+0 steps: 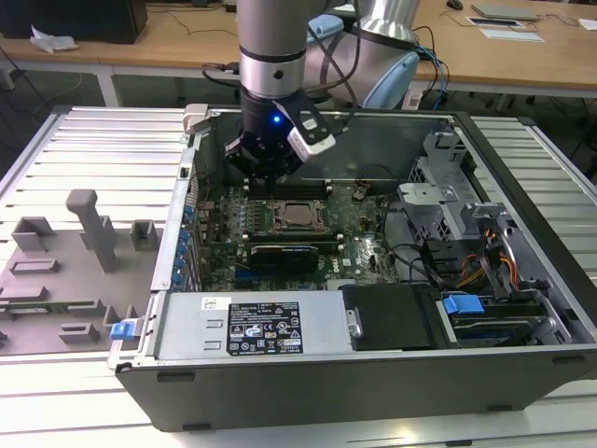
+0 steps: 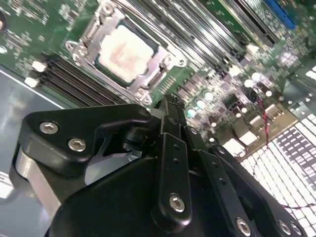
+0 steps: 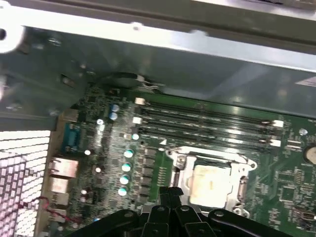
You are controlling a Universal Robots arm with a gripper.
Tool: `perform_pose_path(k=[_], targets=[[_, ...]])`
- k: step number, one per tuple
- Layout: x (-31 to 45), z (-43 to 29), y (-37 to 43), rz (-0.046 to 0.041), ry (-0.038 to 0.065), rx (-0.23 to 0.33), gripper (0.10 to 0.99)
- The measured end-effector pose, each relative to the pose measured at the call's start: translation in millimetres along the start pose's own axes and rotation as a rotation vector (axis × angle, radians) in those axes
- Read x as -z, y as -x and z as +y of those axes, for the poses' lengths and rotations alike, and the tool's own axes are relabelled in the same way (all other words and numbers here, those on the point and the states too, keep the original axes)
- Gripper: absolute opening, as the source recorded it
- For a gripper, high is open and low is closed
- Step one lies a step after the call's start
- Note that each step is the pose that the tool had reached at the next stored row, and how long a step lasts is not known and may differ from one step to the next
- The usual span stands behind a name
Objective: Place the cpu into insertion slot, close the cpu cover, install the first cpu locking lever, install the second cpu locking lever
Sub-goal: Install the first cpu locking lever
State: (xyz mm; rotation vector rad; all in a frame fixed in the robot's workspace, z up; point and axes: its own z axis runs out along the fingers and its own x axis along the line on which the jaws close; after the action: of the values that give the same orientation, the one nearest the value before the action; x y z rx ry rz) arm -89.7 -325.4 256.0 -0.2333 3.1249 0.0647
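Note:
The cpu [image 2: 126,52] [image 3: 210,183] shows its pale silvery top and lies flat in the insertion slot [image 1: 297,217] on the green board. The cpu cover [image 2: 164,55] [image 3: 213,157], a thin metal frame, lies down around the chip. My gripper [image 2: 171,102] [image 3: 170,190] hangs just above the board beside the socket, off one of its corners, with its black fingers pressed together and nothing between them. In the exterior view the gripper [image 1: 264,177] hovers over the board's far edge, just behind the socket.
Long black memory slots [image 3: 202,123] run beside the socket. A black card [image 1: 284,252] lies in front of it. The labelled power supply [image 1: 266,327] and the drive cage [image 1: 457,215] close in the case. A grey fixture tray [image 1: 84,233] sits at the exterior view's left.

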Motion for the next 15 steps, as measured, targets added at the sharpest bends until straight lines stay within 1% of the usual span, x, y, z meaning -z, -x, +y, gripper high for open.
perform_pose_path(k=[2, 4, 5, 7, 8, 9, 10, 11, 12, 13, 14, 15], targets=[[0.0, 0.8, -5.5, -0.003, 0.004, 0.0, 0.106], [0.0, 1.7, -11.1, -0.008, 0.013, 0.0, 0.106], [0.0, 2.2, -14.6, -0.0147, 0.028, 0.0, 0.106], [0.1, 2.6, -17.6, -0.0256, 0.058, 0.0, 0.106], [0.1, 2.9, -19.2, -0.0339, 0.081, 0.0, 0.106], [0.0, 3.2, -20.9, -0.0438, 0.108, 0.0, 0.106], [0.1, 3.3, -22.1, -0.0507, 0.128, 0.001, 0.106], [0.1, 3.5, -23.2, -0.0588, 0.154, 0.001, 0.106], [0.1, 3.5, -23.3, -0.0605, 0.162, 0.0, 0.106], [0.0, 3.5, -23.4, -0.0614, 0.167, 0.0, 0.106], [0.0, 3.6, -23.4, -0.0619, 0.17, 0.0, 0.106], [-0.1, 3.6, -23.3, -0.062, 0.17, 0.0, 0.106]])
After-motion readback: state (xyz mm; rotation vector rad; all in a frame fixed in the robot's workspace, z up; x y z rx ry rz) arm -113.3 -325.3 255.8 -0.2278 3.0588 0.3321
